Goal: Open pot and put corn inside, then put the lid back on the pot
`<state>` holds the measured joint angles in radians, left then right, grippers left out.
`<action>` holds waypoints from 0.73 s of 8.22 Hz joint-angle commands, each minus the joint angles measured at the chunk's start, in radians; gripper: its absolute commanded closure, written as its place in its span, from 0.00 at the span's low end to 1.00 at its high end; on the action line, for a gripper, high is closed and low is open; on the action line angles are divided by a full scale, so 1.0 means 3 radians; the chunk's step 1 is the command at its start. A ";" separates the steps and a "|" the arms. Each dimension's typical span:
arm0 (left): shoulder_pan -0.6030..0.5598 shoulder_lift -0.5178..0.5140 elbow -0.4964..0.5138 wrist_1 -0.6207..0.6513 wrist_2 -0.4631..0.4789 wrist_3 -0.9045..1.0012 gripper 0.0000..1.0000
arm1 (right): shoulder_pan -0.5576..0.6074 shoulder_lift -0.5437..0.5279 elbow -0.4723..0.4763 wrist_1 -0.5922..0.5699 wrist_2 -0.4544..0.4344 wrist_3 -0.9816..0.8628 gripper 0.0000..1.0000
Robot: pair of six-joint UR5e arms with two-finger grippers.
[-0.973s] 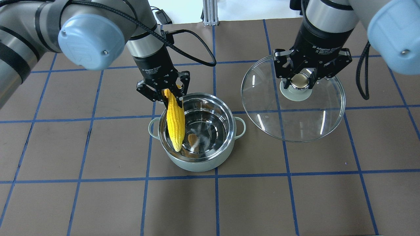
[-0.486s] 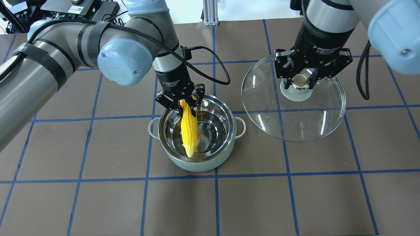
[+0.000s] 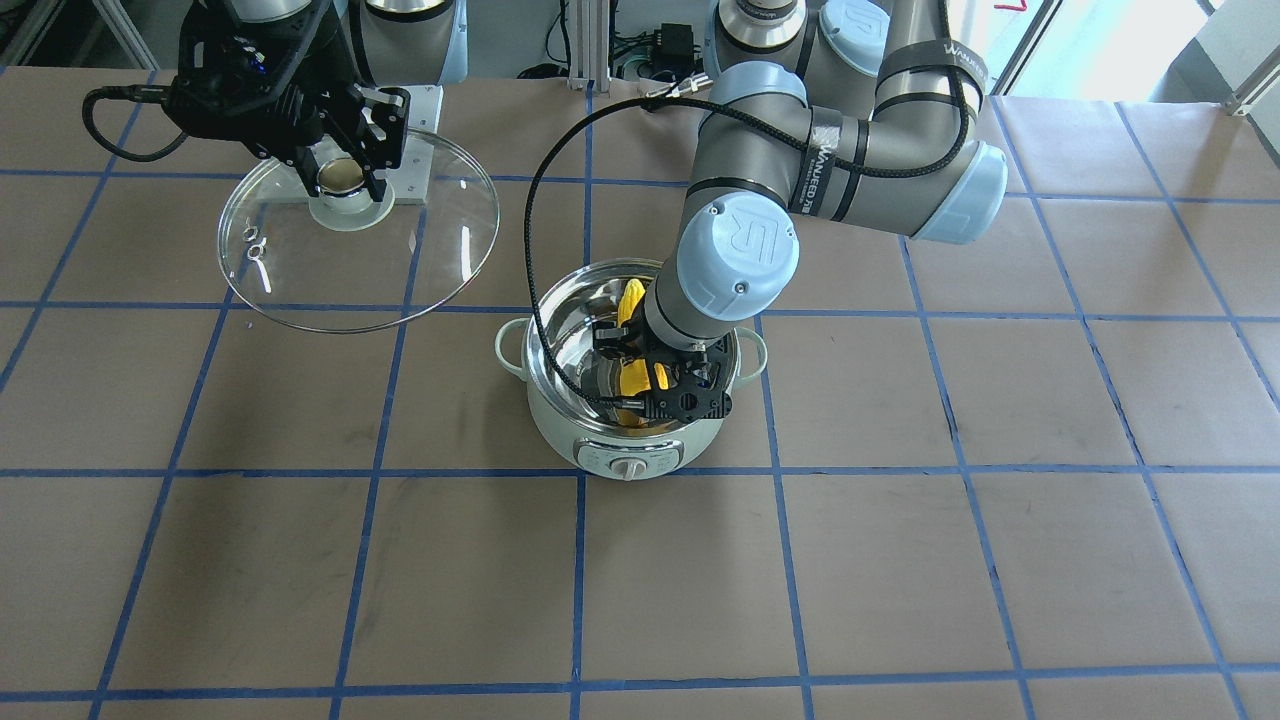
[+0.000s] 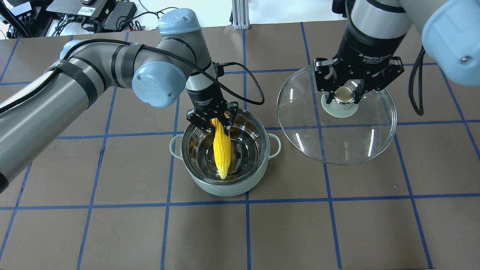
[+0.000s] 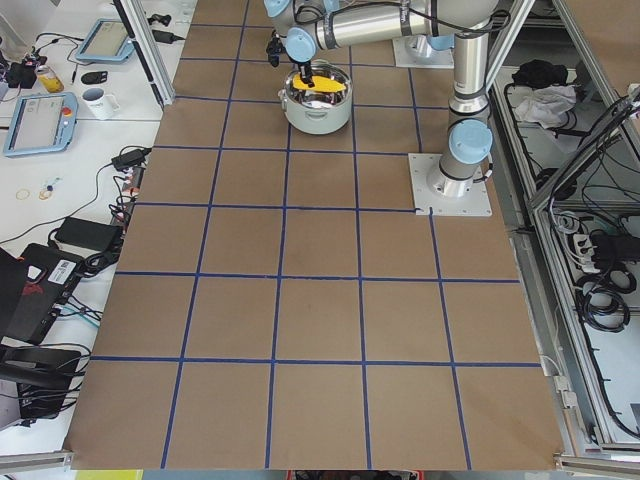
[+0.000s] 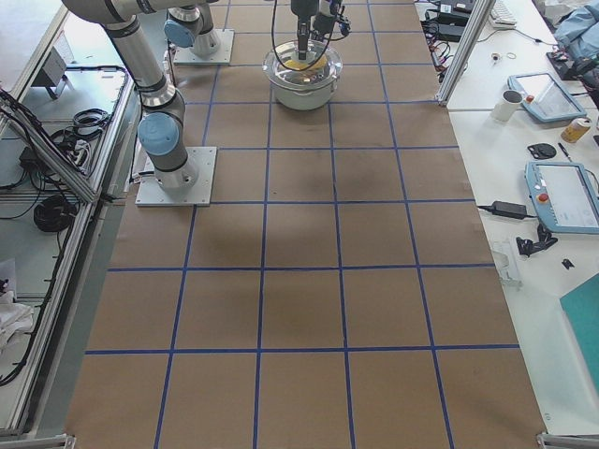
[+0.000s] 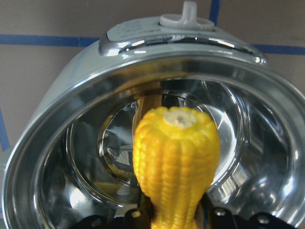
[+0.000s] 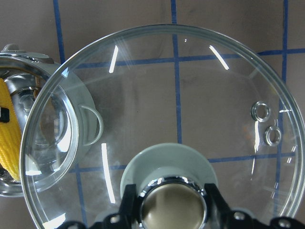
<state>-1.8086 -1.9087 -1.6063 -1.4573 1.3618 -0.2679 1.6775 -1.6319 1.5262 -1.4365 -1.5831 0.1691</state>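
Observation:
The mint-green pot (image 4: 225,189) stands open at the table's middle, its control dial (image 3: 625,468) facing away from the robot. My left gripper (image 4: 215,125) is shut on the thick end of the yellow corn (image 4: 221,150) and holds it inside the pot's steel bowl, tip pointing down toward the bottom. In the left wrist view the corn (image 7: 176,152) points into the pot (image 7: 47,143). My right gripper (image 4: 344,95) is shut on the knob of the glass lid (image 4: 337,138) and holds it in the air to the pot's right, level and clear of the rim.
The table is brown paper with a blue tape grid (image 4: 247,204). A black cable (image 4: 247,86) loops off the left wrist above the pot's far rim. The right arm's white base plate (image 3: 425,150) lies under the lid's far edge.
My left gripper has moved right and down, carrying the corn from over the pot's left rim into the bowl. The right gripper and lid have barely moved.

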 commanded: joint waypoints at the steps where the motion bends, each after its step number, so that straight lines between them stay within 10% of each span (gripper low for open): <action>1: -0.0005 -0.0055 0.0001 0.0016 0.0017 -0.0033 0.18 | 0.0002 -0.0036 -0.0005 0.0084 -0.0005 -0.0083 0.65; 2: 0.0000 -0.0029 0.0001 0.0016 0.0027 -0.0098 0.00 | 0.0002 -0.0047 -0.0005 0.0084 0.0005 -0.0068 0.64; 6: 0.0102 0.0215 0.0128 -0.0260 0.0133 -0.0135 0.00 | 0.0002 -0.0042 -0.0005 0.0094 -0.0005 -0.0083 0.65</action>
<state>-1.8021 -1.8848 -1.5959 -1.4935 1.3759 -0.3132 1.6786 -1.6450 1.5247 -1.4108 -1.5827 0.1466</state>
